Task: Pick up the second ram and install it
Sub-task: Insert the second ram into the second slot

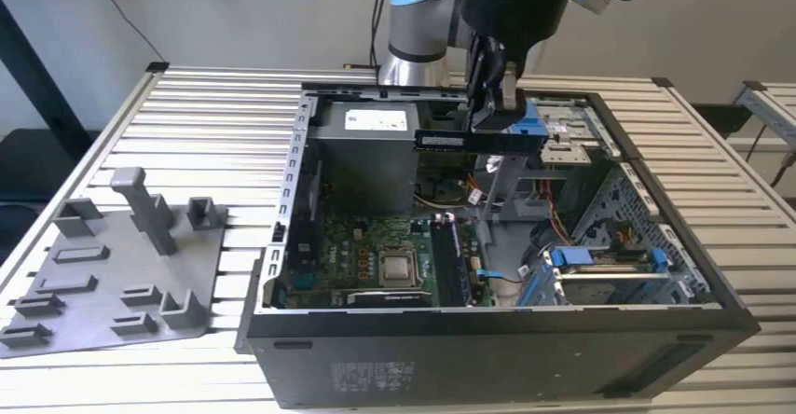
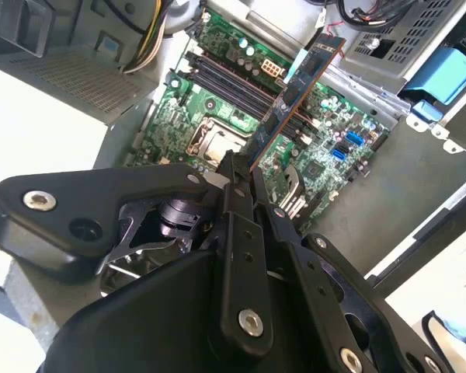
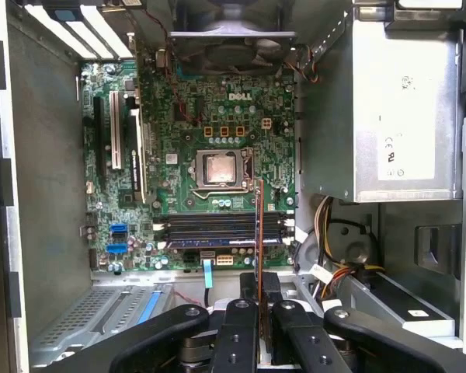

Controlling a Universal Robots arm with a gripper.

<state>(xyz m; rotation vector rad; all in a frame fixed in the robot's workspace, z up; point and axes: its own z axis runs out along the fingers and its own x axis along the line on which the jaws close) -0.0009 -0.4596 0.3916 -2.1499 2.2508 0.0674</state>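
Note:
The second ram [image 1: 479,141] is a long thin dark-green memory stick, held level in the air above the open computer case [image 1: 498,339]. My gripper [image 1: 498,116] is shut on it from above, at the far side of the case. In the second wrist view the ram [image 2: 295,93] sticks out from between the shut fingers of the gripper [image 2: 239,167], over the motherboard [image 2: 217,101]. The first wrist view shows the ram [image 3: 259,225] edge-on, crossing above the row of memory slots [image 3: 210,229], with the gripper [image 3: 259,284] clamped on it.
Inside the case are the power supply [image 1: 367,148], the processor socket [image 1: 398,267], cables and a blue drive bracket [image 1: 597,257]. A grey plastic holder plate [image 1: 118,283] with a tall post [image 1: 144,204] lies on the slatted table at the exterior view's left.

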